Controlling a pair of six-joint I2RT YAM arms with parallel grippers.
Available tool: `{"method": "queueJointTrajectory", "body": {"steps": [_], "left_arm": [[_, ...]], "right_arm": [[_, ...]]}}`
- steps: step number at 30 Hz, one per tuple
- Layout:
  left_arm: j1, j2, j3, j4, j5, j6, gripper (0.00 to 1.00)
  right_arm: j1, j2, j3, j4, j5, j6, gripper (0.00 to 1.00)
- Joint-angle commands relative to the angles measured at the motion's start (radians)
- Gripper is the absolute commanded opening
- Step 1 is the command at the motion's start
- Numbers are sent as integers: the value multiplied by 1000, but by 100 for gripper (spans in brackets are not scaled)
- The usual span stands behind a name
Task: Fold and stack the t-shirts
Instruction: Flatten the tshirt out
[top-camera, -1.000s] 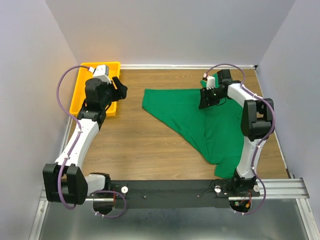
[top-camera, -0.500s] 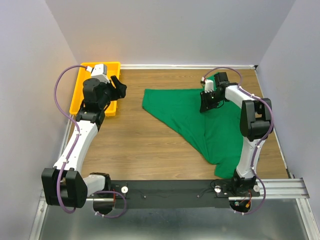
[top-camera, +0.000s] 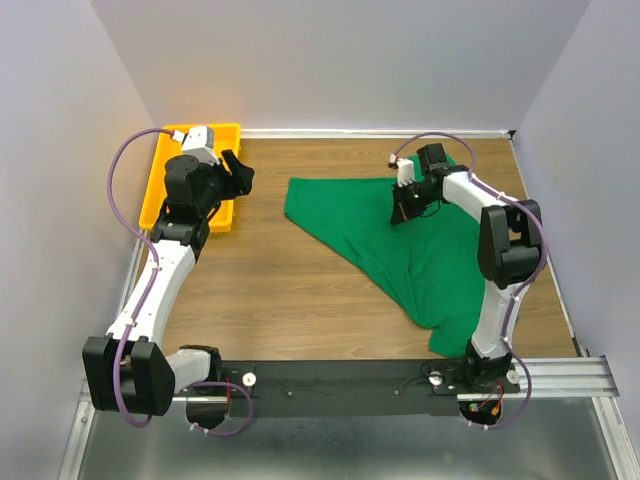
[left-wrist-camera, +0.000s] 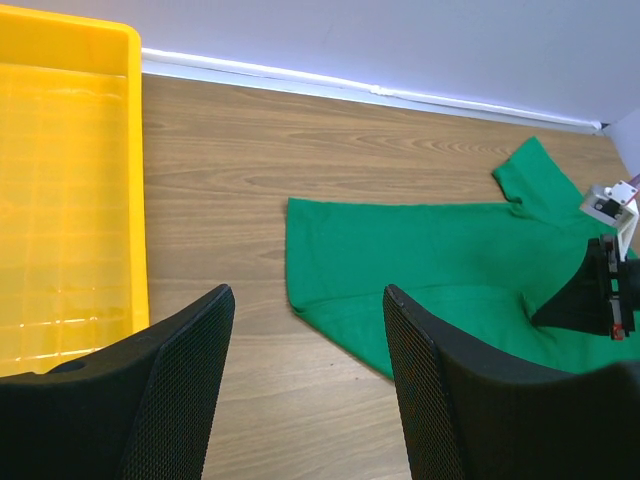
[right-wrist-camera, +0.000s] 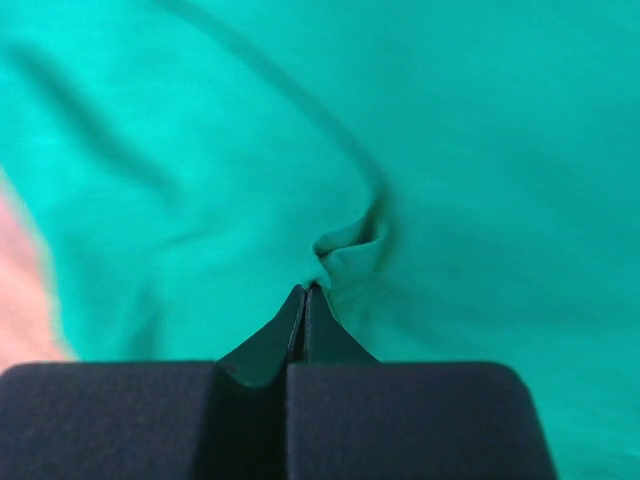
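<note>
The right pincer (right-wrist-camera: 305, 292) is clamped tight on a small fold of the green t-shirt (top-camera: 430, 270), which lies spread on the tabletop (top-camera: 270, 290) beneath it. The left pincer (left-wrist-camera: 308, 310) gapes wide and empty, with the t-shirt ahead to its right.

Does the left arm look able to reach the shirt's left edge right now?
Probably yes. The left end effector hovers open beside the tray, and nothing stands between it and the shirt's left edge.

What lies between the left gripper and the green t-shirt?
Only bare wooden tabletop. The top external view shows plain wood from the open left gripper to the green t-shirt; the yellow tray lies on the gripper's other side.
</note>
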Motion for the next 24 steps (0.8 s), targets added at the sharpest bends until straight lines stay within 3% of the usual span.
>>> {"method": "queueJointTrajectory", "body": {"steps": [1, 3, 4, 7, 8, 9, 10, 11, 12, 13, 15, 17, 18, 19, 22, 24], "left_arm": [[7, -7, 22, 17, 18, 3, 69], [7, 0, 23, 17, 23, 7, 69], [7, 0, 29, 17, 24, 7, 69], [7, 12, 55, 1, 27, 13, 69], [9, 13, 58, 0, 26, 17, 69], [9, 13, 58, 0, 23, 18, 69], [9, 9, 58, 1, 21, 17, 69], [10, 9, 55, 3, 20, 15, 69], [10, 4, 49, 6, 18, 10, 69], [10, 0, 46, 7, 19, 9, 69], [10, -4, 32, 10, 21, 3, 69], [10, -11, 23, 15, 21, 0, 69], [10, -11, 11, 20, 23, -3, 69], [10, -8, 6, 20, 24, -16, 69], [10, 39, 8, 63, 65, -57, 69], [9, 125, 23, 72, 129, -83, 68]], "right_arm": [[110, -98, 2, -32, -232, -93, 1], [182, -124, 54, -220, -402, -296, 1], [254, -126, 124, -304, -572, -367, 1], [379, -58, 333, -715, -722, -671, 2], [397, -43, 355, -794, -724, -682, 19], [403, -38, 355, -794, -719, -661, 90], [393, -55, 338, -790, -711, -679, 100], [382, -70, 276, -691, -663, -662, 100], [362, -84, 237, -605, -632, -519, 100], [285, -105, 179, -498, -644, -474, 100], [188, -106, 166, -421, -665, -346, 100], [74, -86, 188, -353, -587, -289, 100], [49, -84, 186, -316, -526, -233, 100], [17, -87, 177, -260, -331, -186, 100], [-47, -90, 160, -89, -73, -86, 100], [-78, -54, 189, -46, -30, -46, 100]]}}
